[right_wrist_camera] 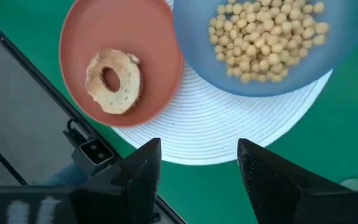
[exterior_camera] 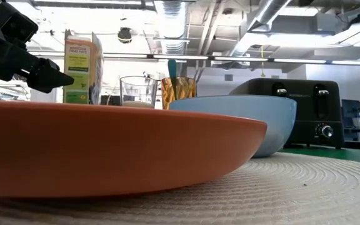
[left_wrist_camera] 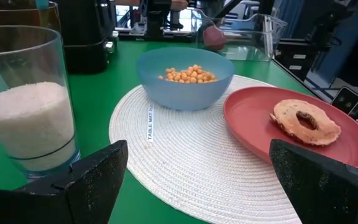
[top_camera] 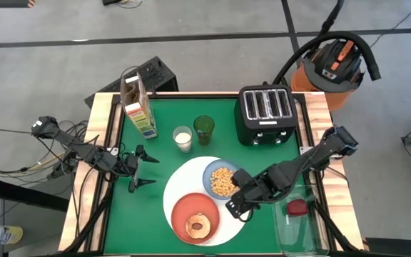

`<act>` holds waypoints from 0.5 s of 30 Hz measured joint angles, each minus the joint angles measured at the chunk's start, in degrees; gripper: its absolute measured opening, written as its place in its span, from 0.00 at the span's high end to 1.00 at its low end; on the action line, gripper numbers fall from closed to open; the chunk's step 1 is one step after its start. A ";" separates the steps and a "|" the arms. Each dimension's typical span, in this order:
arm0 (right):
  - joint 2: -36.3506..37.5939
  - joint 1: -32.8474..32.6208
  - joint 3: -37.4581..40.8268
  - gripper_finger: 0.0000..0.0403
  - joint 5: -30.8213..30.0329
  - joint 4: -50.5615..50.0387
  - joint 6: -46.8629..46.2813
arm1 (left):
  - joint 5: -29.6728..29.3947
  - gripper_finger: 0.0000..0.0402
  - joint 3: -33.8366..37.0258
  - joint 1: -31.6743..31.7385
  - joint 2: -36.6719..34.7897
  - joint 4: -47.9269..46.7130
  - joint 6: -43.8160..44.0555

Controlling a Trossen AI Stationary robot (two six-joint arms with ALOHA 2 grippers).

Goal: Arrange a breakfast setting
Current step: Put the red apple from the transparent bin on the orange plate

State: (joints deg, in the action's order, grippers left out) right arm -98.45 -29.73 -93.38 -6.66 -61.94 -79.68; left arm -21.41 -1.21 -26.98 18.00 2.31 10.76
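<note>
Fingers of both grippers spread, empty, light-blue bowl (top_camera: pixel 222 180) of cereal, orange-red plate (top_camera: pixel 179 212) with bagel (top_camera: pixel 198 226)

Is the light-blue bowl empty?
No, the light-blue bowl holds a heap of small round yellow cereal balls, seen plainly in the right wrist view.
</note>
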 joint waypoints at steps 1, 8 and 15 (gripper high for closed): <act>0.41 -0.34 0.00 0.42 -0.22 -0.49 0.00 | 0.01 0.06 0.00 0.00 -0.02 0.00 0.00; 1.83 -3.04 0.00 0.42 -1.26 -6.69 0.17 | 0.03 0.06 0.00 0.00 -0.02 0.00 -0.01; 4.67 -9.70 0.00 0.40 -8.16 -13.57 -2.46 | 0.02 0.06 0.00 0.00 -0.02 -0.02 -0.01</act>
State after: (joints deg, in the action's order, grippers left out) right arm -93.78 -39.44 -93.38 -14.82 -75.51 -82.14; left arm -21.39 -1.21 -26.98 17.98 2.28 10.75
